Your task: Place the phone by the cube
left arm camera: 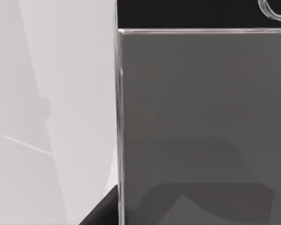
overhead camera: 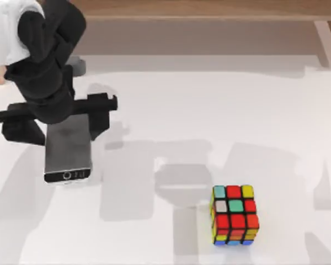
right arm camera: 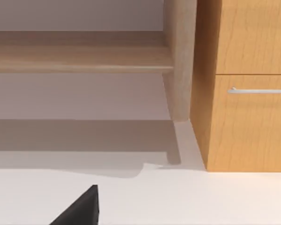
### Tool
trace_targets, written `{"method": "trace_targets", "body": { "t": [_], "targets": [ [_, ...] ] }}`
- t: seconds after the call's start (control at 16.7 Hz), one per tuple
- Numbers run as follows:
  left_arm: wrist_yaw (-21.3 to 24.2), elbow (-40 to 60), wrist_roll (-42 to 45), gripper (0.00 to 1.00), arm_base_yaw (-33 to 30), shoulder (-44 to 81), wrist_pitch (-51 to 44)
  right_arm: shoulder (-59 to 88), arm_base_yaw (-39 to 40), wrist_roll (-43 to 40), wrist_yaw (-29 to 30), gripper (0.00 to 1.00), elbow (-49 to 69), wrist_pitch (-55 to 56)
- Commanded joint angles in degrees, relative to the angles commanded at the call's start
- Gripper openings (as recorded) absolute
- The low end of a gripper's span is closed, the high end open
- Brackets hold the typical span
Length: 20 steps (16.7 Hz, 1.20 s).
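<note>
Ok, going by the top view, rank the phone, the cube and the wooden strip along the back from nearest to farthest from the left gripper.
1. The phone, held in the left gripper, over the table's left side.
2. The wooden strip, along the back edge.
3. The cube, front right of the table.

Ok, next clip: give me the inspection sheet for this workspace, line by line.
Surface: white table, shadowed in patches.
Job's things: phone is held up off the table at the left, button end toward the near edge; cube sits at lower right, well apart from it.
Clutter: nothing seen.
Hands: left hand is over the phone's far end, fingers gripping it. Right arm is parked, its wrist view facing the cabinet.
Cables: nothing seen.
Surroundings: wooden cabinet with a metal handle, floor beyond.
</note>
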Motion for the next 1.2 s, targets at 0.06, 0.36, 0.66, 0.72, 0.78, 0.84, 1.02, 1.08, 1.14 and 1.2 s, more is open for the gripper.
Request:
{"method": "trace_targets", "body": {
  "t": [0.06, 0.36, 0.66, 0.72, 0.78, 0.84, 1.02, 1.08, 1.14, 1.2],
  "targets": [
    [0.0, 0.0, -2.2, 0.00, -2.9, 0.2, -0.4, 0.0, 0.0, 0.0, 0.0, 1.00, 0.0, 0.0],
    [0.0, 0.0, -11.8, 0.00, -15.6, 1.4, -2.4, 0.0, 0.0, 0.0, 0.0, 1.00, 0.0, 0.0],
    [0.0, -0.2, -17.9, 0.00, -23.5, 2.4, -3.7, 0.0, 0.0, 0.0, 0.0, 1.00, 0.0, 0.0],
    [0.0, -0.2, -18.5, 0.00, -24.3, 2.5, -3.8, 0.0, 0.0, 0.0, 0.0, 1.00, 0.0, 0.0],
    [0.0, -0.2, -18.9, 0.00, -24.8, 2.5, -3.9, 0.0, 0.0, 0.0, 0.0, 1.00, 0.0, 0.0],
    [0.0, -0.2, -19.2, 0.00, -25.1, 2.6, -3.9, 0.0, 0.0, 0.0, 0.0, 1.00, 0.0, 0.0],
    [0.0, -0.2, -19.2, 0.00, -25.1, 2.6, -3.9, 0.0, 0.0, 0.0, 0.0, 1.00, 0.0, 0.0],
    [0.0, -0.2, -19.2, 0.00, -25.1, 2.6, -3.9, 0.0, 0.0, 0.0, 0.0, 1.00, 0.0, 0.0],
    [0.0, -0.2, -19.0, 0.00, -24.9, 2.3, -3.9, 0.0, 0.0, 0.0, 0.0, 1.00, 0.0, 0.0],
    [0.0, -0.2, -19.0, 0.00, -24.9, 2.3, -3.9, 0.0, 0.0, 0.0, 0.0, 1.00, 0.0, 0.0]
  ]
}}
